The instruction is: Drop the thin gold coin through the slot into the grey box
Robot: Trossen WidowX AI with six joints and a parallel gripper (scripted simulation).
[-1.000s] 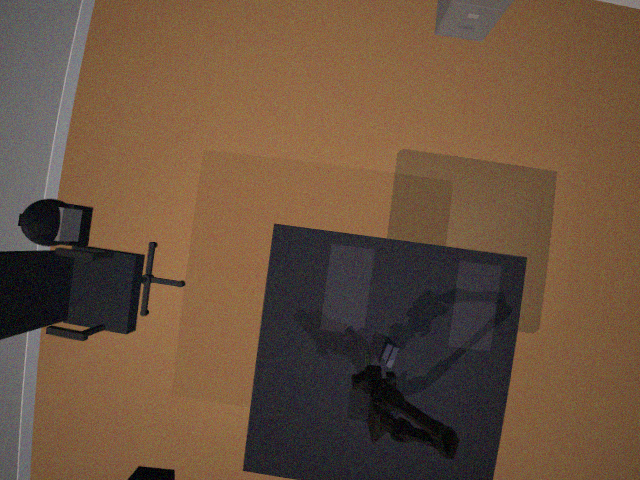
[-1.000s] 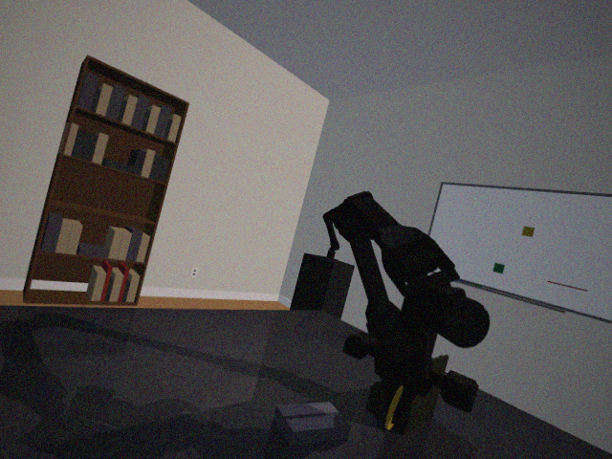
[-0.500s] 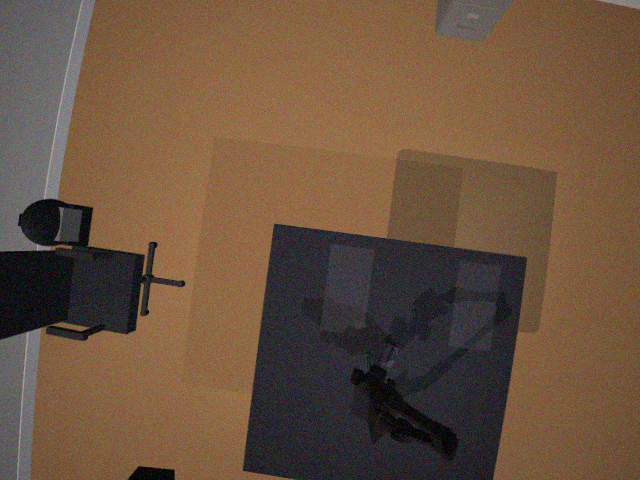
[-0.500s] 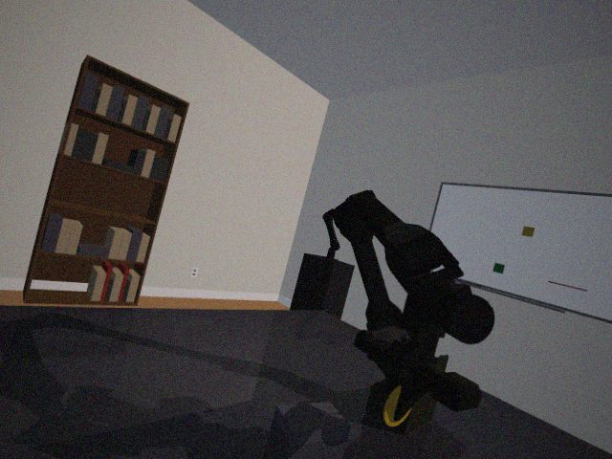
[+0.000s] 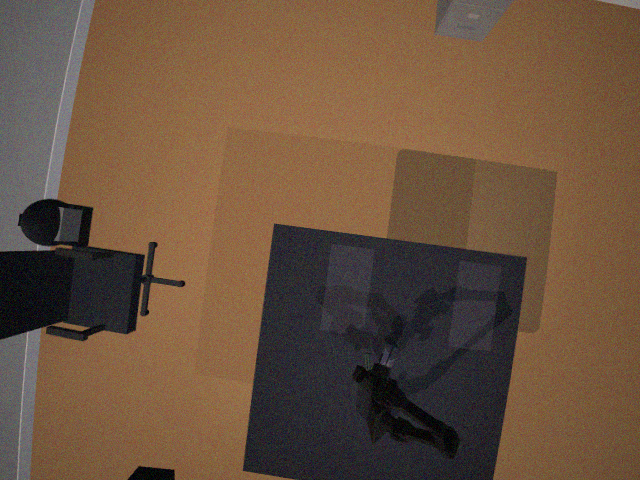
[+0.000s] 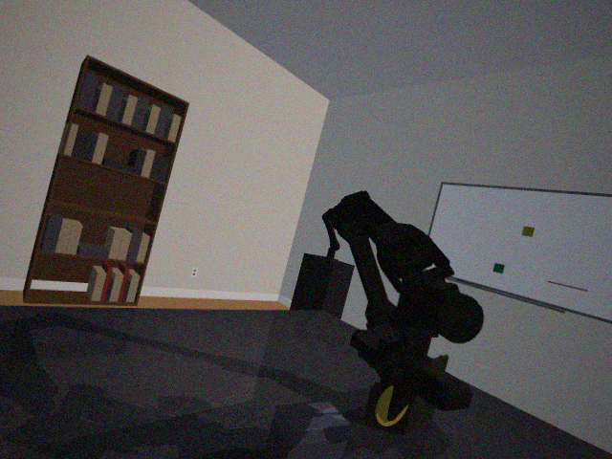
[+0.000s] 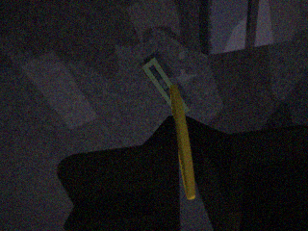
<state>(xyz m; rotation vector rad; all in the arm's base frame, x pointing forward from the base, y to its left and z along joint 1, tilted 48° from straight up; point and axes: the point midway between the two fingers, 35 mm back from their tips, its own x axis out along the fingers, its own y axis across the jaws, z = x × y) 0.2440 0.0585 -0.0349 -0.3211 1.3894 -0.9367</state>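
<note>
The black end effector [image 6: 395, 395] clenched the thin gold coin [image 7: 183, 144] edge-on, its tip over the pale-green-rimmed slot [image 7: 158, 79] below.

The gold coin [image 7: 183, 144] is thin and yellow. It is pinched edge-on in the tool [image 6: 395, 403], so it looks like a long narrow strip in the wrist view. Its far tip is over the pale green holder [image 7: 158, 77], a small frame with a narrow slot, on the dark table [image 5: 310, 413].
</note>
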